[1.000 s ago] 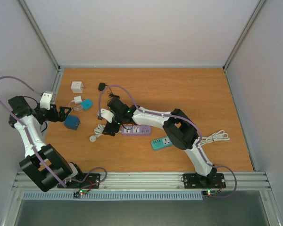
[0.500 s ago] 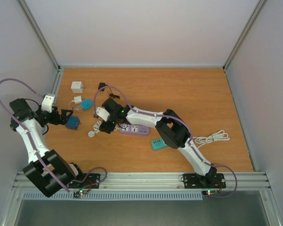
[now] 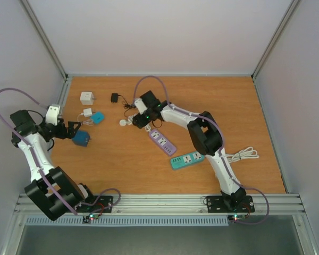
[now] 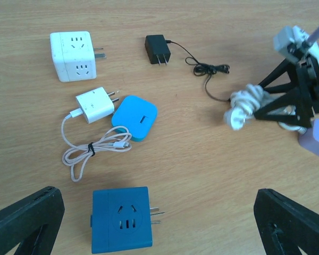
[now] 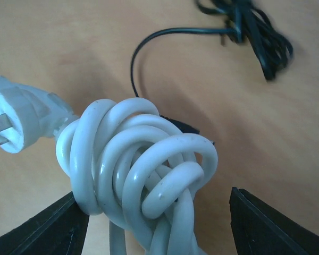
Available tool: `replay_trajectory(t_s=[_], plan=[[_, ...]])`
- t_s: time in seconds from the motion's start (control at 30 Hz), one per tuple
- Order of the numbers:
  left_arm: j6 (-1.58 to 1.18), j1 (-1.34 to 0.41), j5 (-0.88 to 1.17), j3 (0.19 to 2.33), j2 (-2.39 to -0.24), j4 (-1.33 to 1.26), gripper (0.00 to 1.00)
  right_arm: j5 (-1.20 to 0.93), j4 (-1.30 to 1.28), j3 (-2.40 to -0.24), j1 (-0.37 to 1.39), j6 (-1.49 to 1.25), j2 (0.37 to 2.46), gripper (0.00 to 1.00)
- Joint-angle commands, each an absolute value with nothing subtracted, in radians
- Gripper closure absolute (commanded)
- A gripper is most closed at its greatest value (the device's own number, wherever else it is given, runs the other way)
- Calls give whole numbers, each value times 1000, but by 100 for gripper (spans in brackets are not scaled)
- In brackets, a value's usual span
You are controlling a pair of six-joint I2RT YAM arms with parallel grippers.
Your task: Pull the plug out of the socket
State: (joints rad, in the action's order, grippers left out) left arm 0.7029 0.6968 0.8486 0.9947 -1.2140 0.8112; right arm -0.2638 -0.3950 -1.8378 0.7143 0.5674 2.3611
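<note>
The white cord bundle [image 5: 143, 170] sits between the jaws of your right gripper [image 5: 154, 212], ready for pulling, but squeezed or not I cannot tell; your left gripper [image 4: 159, 223] is spread wide.

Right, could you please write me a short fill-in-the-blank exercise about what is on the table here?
1. The right gripper straddles a coiled cord coloured ____.
2. The cube socket nearest the left gripper is dark ____.
3. The plug on that cord is plugged into ____.
Missing words: white; blue; nothing.
</note>
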Motion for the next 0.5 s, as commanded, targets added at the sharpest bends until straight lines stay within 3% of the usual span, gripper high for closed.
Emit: replay_trajectory(t_s=[0.0,0.47], plan=[[686,703,876,992,-1225,750,0,-266,-432,-1854,638,457,2349,26],[695,700,877,1021,-1232,775,0,-286,-457,-1747,428,403,2290,19]])
